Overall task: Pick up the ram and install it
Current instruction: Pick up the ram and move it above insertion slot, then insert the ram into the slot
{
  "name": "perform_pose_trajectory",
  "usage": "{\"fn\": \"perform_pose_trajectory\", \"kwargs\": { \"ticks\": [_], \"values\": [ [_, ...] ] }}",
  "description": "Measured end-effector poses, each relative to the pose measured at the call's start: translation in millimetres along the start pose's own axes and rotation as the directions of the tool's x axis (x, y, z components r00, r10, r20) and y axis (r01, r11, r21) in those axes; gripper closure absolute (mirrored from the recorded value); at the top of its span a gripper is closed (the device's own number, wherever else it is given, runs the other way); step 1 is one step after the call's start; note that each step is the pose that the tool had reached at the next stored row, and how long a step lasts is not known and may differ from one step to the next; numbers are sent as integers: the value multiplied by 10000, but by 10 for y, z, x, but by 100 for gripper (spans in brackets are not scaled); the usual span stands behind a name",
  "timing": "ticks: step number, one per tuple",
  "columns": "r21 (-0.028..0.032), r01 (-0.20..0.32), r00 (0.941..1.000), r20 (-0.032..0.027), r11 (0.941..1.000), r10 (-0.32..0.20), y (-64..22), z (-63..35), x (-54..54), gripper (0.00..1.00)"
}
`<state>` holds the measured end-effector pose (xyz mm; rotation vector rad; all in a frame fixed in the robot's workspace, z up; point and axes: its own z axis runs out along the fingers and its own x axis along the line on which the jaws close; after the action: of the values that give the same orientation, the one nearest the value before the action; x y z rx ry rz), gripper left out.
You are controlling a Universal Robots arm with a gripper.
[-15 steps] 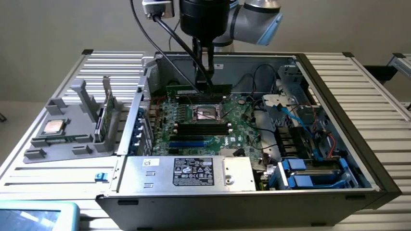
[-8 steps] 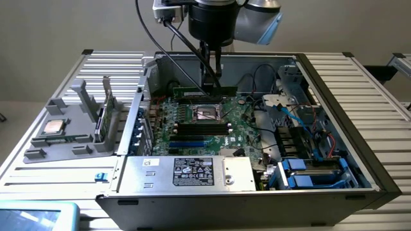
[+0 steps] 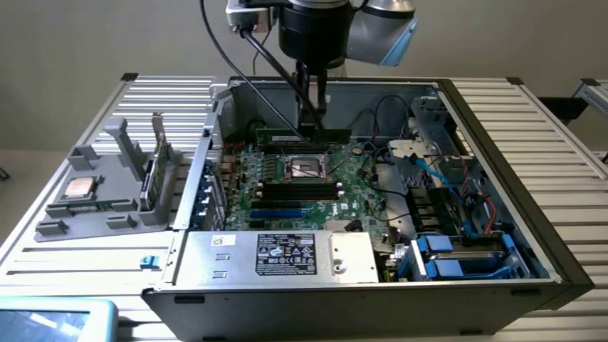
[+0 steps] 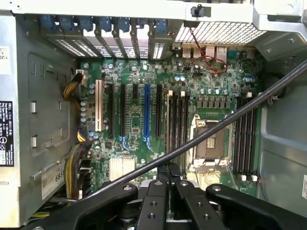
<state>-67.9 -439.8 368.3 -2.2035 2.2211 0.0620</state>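
The ram (image 3: 283,134) is a thin green stick lying level over the far side of the motherboard (image 3: 354,199), just behind the open processor socket (image 3: 306,168). My gripper (image 3: 310,127) comes straight down onto the stick's middle, and its narrow fingers are shut on it. In the wrist view my gripper (image 4: 168,168) has its fingertips pressed close together above the board, and the stick between them is barely visible. Black memory slots (image 4: 245,139) run beside the socket (image 4: 211,143), with more slots (image 3: 299,189) on the socket's near side.
The open computer case (image 3: 494,128) walls in the board. A silver power supply (image 3: 275,255) lies at the front and blue drive bays (image 3: 456,256) at the exterior view's right. A grey stand (image 3: 95,210) holds a dark card (image 3: 156,167) and a silver chip (image 3: 80,187). A black cable (image 4: 225,123) crosses the wrist view.
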Motion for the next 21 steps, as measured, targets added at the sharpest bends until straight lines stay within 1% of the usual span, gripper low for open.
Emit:
{"fn": "perform_pose_trajectory", "kwargs": {
  "ticks": [3,5,7,9,12,13,21],
  "values": [
    [3,-61,10000,3,10000,61,-9,17,-39,89],
    [1,-62,10000,0,10000,62,-14,38,-90,89],
    [-4,-63,10000,-16,10000,63,-17,61,-147,89],
    [-7,-63,10000,-44,10000,63,-21,88,-205,89],
    [-11,-65,9999,-114,10000,64,-28,123,-290,89],
    [-11,-65,9999,-132,10000,65,-30,125,-302,89],
    [-11,-65,9999,-132,10000,65,-30,126,-303,89]
  ]
}}
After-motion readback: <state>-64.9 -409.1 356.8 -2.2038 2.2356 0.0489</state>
